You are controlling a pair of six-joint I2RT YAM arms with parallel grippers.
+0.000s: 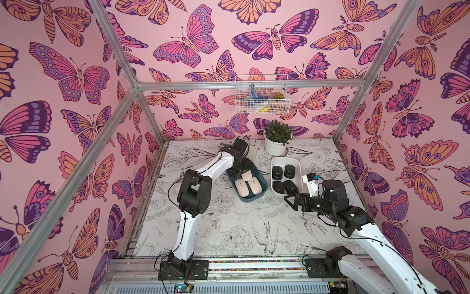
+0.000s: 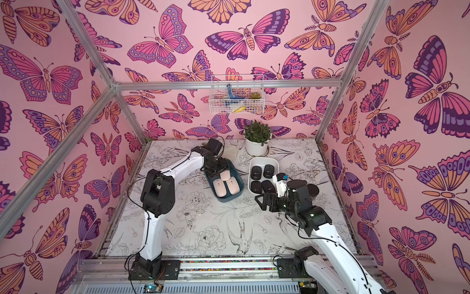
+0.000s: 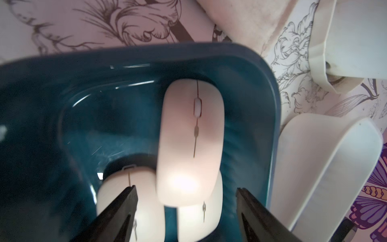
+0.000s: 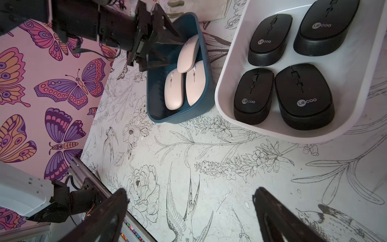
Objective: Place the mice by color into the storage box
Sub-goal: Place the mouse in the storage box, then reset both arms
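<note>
Three pale-pink mice lie in the dark blue storage box (image 1: 250,199) (image 3: 146,52). Two of them (image 1: 240,187) (image 1: 255,185) rest side by side, and the third pink mouse (image 1: 246,176) (image 3: 190,142) leans tilted on their far ends. My left gripper (image 1: 241,169) (image 3: 185,189) hovers over that end of the blue box, open, with its jaws wide on either side of the top mouse and clear of it. Several black mice (image 1: 279,187) (image 4: 303,96) fill the white storage box (image 1: 286,158) (image 4: 228,69). My right gripper (image 1: 288,199) (image 4: 190,190) is open and empty above the table, in front of the white box.
A potted plant (image 1: 277,137) stands at the back behind the white box. A wire basket (image 1: 262,95) hangs on the back wall. The two boxes sit close together mid-table. Metal frame posts and a front rail (image 1: 229,264) bound the floral tabletop.
</note>
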